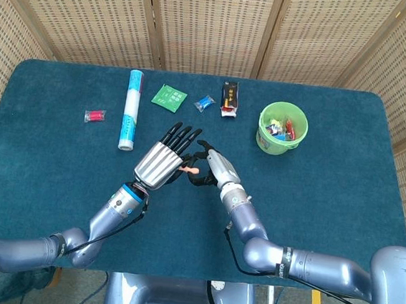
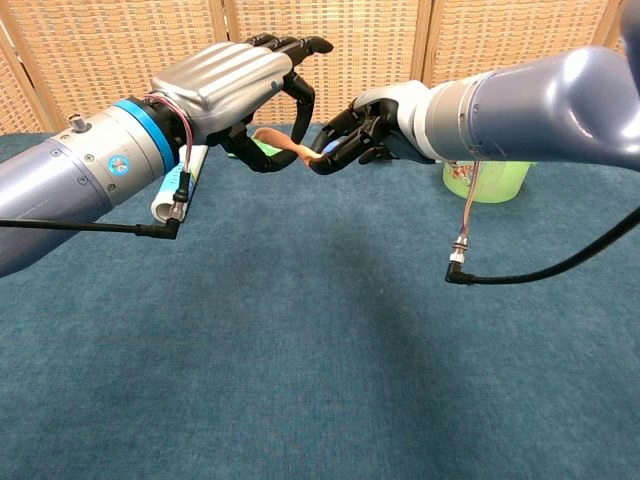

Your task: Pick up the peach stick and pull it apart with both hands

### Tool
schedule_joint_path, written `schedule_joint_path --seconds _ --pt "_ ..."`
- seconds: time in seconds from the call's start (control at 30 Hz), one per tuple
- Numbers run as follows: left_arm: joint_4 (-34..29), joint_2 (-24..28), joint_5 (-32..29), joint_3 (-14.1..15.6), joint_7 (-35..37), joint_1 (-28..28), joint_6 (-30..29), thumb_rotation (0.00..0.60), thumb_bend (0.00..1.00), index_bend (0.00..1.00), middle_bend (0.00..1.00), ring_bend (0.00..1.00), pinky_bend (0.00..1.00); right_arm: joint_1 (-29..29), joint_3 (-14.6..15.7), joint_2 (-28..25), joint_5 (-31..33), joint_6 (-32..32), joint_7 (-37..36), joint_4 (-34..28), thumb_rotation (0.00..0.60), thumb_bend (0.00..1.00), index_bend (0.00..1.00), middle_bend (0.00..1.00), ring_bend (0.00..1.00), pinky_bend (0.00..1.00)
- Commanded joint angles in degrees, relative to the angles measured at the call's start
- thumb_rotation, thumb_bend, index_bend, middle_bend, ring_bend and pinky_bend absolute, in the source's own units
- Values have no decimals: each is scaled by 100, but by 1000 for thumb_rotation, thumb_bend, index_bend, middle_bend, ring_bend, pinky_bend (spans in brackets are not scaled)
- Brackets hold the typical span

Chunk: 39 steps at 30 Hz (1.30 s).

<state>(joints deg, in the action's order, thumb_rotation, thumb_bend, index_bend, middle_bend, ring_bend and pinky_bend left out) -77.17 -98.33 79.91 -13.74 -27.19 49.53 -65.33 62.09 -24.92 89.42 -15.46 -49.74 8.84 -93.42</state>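
Observation:
The peach stick [image 2: 287, 145] hangs above the table's middle, stretched thin between both hands; in the head view only a short peach piece [image 1: 189, 169] shows. My left hand [image 2: 232, 82] pinches its left end, other fingers spread upward, and appears as a silver back in the head view [image 1: 160, 162]. My right hand [image 2: 372, 128] pinches the stick's right end with curled fingers, and sits just right of the stick in the head view [image 1: 212, 166].
Along the table's far side lie a red candy [image 1: 94, 116], a white and blue tube [image 1: 130, 109], a green packet [image 1: 169, 97], a blue candy [image 1: 205, 103], a black packet [image 1: 230, 97] and a green bucket [image 1: 282, 129] holding wrapped sweets.

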Motion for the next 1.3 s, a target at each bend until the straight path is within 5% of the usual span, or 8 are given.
schedule_joint_path --seconds 0.03,0.77,1.3 --pt "44 -4 37 10 50 2 -33 600 682 779 0 0 0 -21 12 -10 -18 24 -31 27 600 598 733 133 0 0" --pt "-188 621 119 -68 -42 -151 -336 600 687 788 0 0 0 -295 198 -233 -201 187 -260 77 600 601 764 135 0 0" --pt "-1079 2432 -65 -357 226 -923 -1010 600 687 789 0 0 0 -1085 637 -791 -566 166 -606 39 600 602 767 135 0 0"
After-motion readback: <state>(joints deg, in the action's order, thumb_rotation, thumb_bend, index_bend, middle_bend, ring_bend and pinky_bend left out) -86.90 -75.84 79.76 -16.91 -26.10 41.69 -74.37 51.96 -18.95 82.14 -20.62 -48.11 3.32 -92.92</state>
